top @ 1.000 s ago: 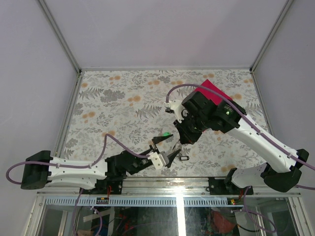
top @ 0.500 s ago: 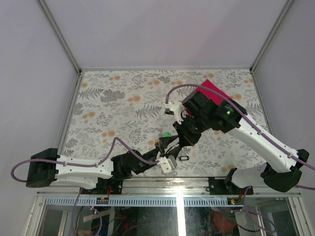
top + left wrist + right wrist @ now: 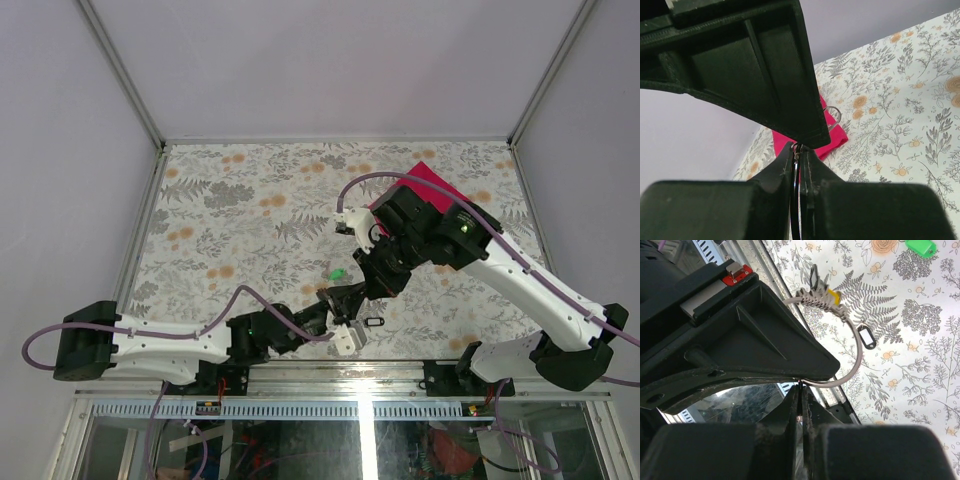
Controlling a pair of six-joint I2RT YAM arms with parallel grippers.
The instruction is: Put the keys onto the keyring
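The keyring (image 3: 856, 365) is a thin silver loop curving out from my right gripper (image 3: 800, 386), which is shut on it. A bunch of keys (image 3: 817, 294), grey, black and one yellow, hangs on the loop's far end. One black key with a pale centre (image 3: 866, 336) lies beside the loop, on the table near the front edge (image 3: 373, 322). My left gripper (image 3: 797, 146) is shut on a thin wire seen edge-on, the same keyring. Both grippers meet tip to tip, left (image 3: 340, 300) and right (image 3: 368, 290).
A green tag (image 3: 338, 272) lies on the floral table just behind the grippers. A red cloth (image 3: 432, 183) lies at the back right, partly under the right arm. The metal front rail (image 3: 330, 368) runs close below the grippers.
My left gripper has shut its jaws on the ring. The right gripper has barely moved.
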